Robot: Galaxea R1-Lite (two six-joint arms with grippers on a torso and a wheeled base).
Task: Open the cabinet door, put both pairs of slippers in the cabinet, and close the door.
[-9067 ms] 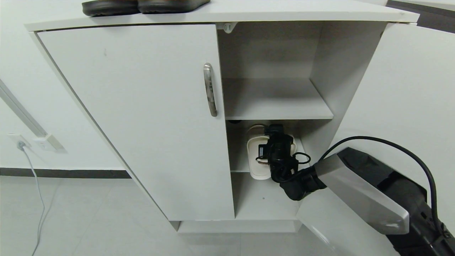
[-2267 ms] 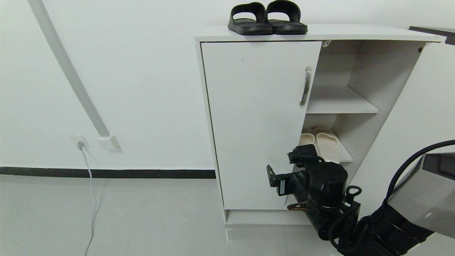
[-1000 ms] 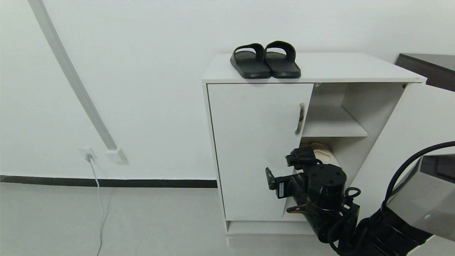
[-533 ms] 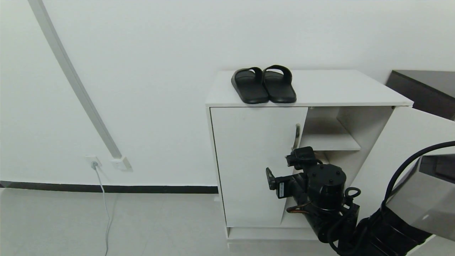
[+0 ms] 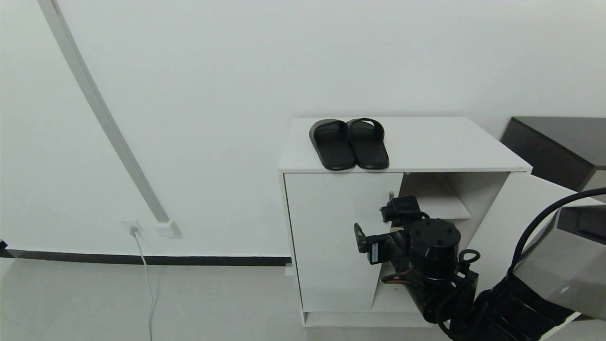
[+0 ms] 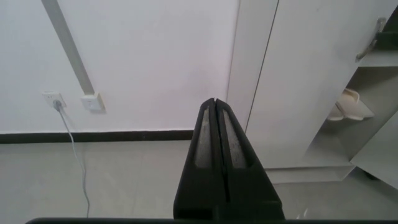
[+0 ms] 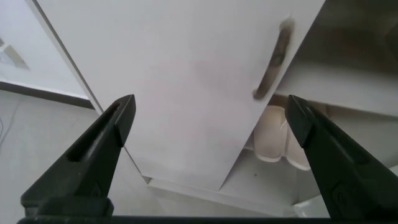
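Black pair of slippers side by side on top of the cabinet, toward its left front edge, not yet stowed. Cream pair of slippers already inside, on the middle shelf, behind the opening left by the swung-out right door. Left door closed, handle at its inner edge. Right gripper spread wide and empty, low in front of the left door, near the opening. Left gripper pressed closed on nothing, aimed toward the wall and the cabinet's left side. Roughly halfway, by judgement: door opened, one pair in. Left to do: bringing the black pair down onto a shelf, then swinging the right door to.
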